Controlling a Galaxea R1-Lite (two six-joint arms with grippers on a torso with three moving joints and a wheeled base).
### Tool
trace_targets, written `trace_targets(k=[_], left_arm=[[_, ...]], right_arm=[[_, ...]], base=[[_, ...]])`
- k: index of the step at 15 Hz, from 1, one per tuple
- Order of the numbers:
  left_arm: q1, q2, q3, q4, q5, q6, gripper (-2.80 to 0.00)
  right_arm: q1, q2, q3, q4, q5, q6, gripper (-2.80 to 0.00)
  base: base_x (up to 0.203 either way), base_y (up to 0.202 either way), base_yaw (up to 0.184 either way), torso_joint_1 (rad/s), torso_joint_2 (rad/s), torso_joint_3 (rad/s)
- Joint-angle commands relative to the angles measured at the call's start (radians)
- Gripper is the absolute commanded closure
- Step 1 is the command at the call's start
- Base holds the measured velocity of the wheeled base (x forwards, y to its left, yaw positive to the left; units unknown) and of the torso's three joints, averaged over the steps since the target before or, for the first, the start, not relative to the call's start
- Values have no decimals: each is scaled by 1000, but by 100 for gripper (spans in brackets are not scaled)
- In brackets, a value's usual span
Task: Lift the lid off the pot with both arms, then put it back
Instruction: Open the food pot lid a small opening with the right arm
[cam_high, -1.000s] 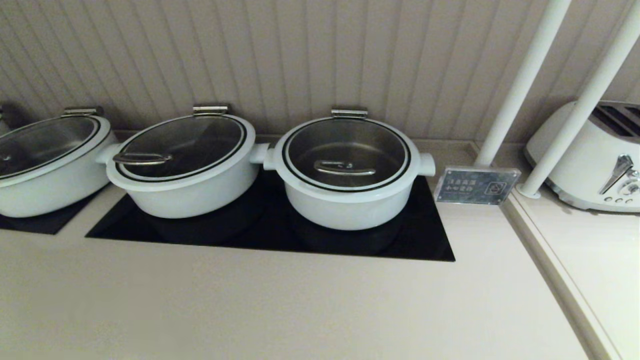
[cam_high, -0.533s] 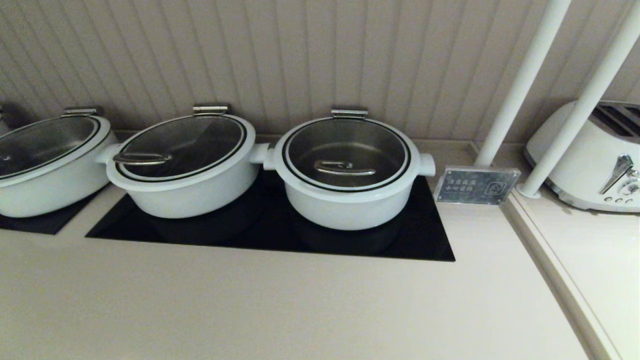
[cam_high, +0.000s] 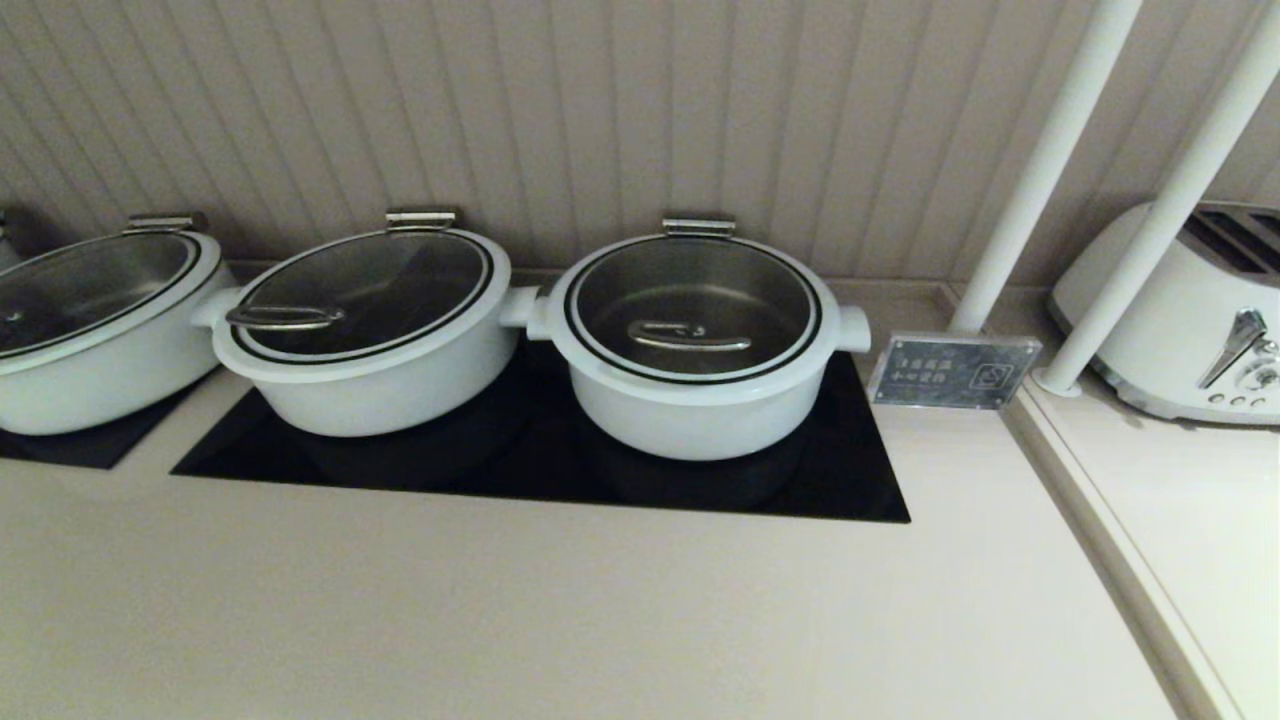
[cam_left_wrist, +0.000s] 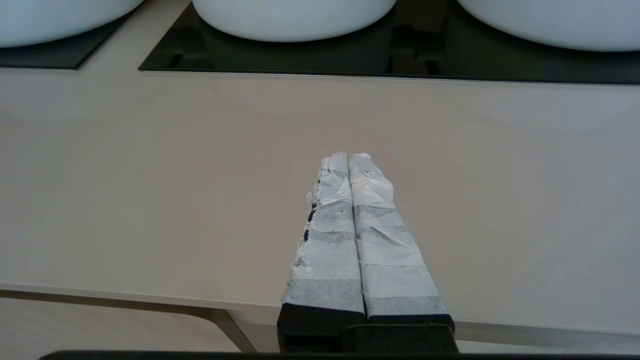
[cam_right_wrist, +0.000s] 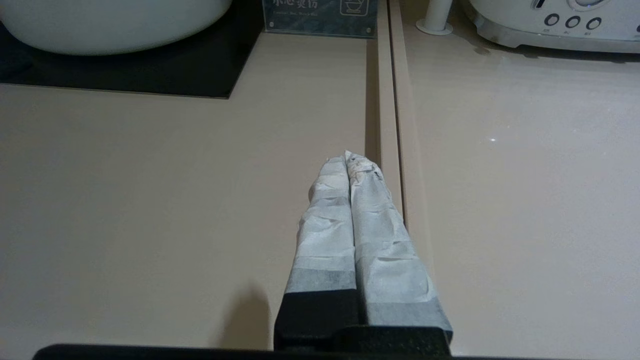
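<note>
Three white pots stand along the back wall, each with a glass lid. The right pot (cam_high: 690, 410) carries a lid (cam_high: 695, 300) with a metal handle (cam_high: 688, 336). The middle pot (cam_high: 380, 390) has a lid (cam_high: 370, 285) with a handle (cam_high: 285, 317). The left pot (cam_high: 100, 370) is cut off by the frame's edge. Neither gripper shows in the head view. My left gripper (cam_left_wrist: 348, 156) is shut and empty above the bare counter near its front edge. My right gripper (cam_right_wrist: 346, 156) is shut and empty above the counter beside the seam.
The black cooktop (cam_high: 840, 480) lies under the middle and right pots. A small sign plaque (cam_high: 952, 372) stands to their right. Two white poles (cam_high: 1040, 170) rise at the back right, with a white toaster (cam_high: 1180, 320) beyond the counter seam (cam_right_wrist: 395, 100).
</note>
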Motion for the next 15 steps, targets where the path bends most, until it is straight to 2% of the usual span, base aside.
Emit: trace_targets(k=[1, 7, 15], left_arm=[[0, 0, 0, 0, 0, 1, 0], [0, 0, 0, 0, 0, 1, 0], [0, 0, 0, 0, 0, 1, 0]], right_arm=[[0, 0, 0, -1, 0, 0, 0], [0, 0, 0, -1, 1, 0, 0], [1, 0, -20, -51, 37, -62, 0]], base=[[0, 0, 0, 0, 0, 0], [0, 0, 0, 0, 0, 0], [0, 0, 0, 0, 0, 0]])
